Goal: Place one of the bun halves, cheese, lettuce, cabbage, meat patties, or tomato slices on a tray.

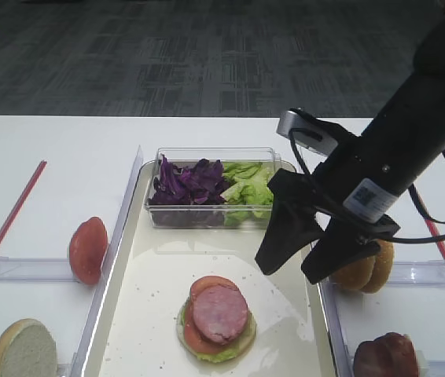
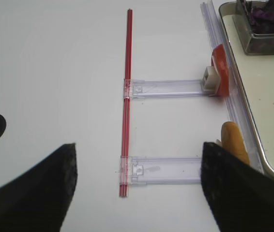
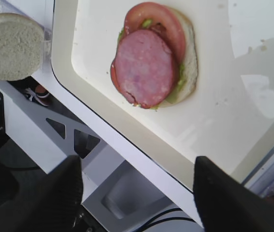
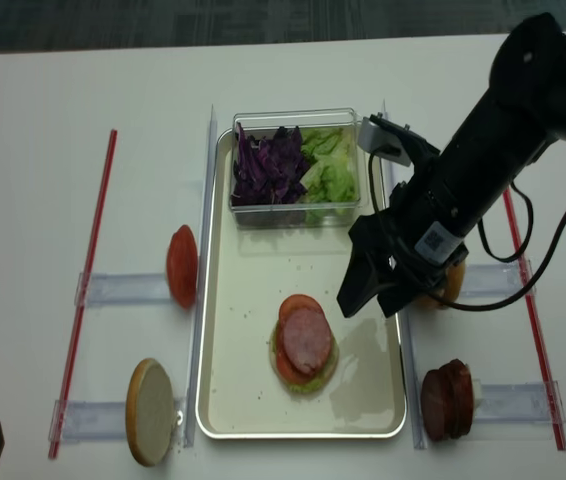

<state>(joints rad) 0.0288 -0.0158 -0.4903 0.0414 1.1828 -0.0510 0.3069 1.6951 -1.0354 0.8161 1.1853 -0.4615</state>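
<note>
The cream tray (image 1: 152,283) (image 4: 243,360) (image 3: 214,116) carries one stack: a pale bun half (image 3: 191,63), lettuce, a tomato slice (image 3: 151,14) and a meat patty (image 1: 220,312) (image 3: 145,66) (image 4: 306,339) on top. My right gripper (image 1: 292,271) (image 4: 368,310) (image 3: 137,166) hangs open and empty above the tray's right side, right of the stack. My left gripper (image 2: 138,150) is open and empty over the bare table left of the tray, left of the clear racks. Purple cabbage (image 1: 189,182) and green lettuce (image 1: 248,188) fill a clear box at the tray's far end.
Left racks hold an upright tomato slice (image 1: 88,250) (image 2: 219,70) and a pale bun half (image 1: 23,349) (image 4: 150,397). Right racks hold two golden bun halves (image 1: 368,267) and stacked meat patties (image 1: 385,355) (image 4: 448,398). Red strips (image 2: 126,96) border both sides.
</note>
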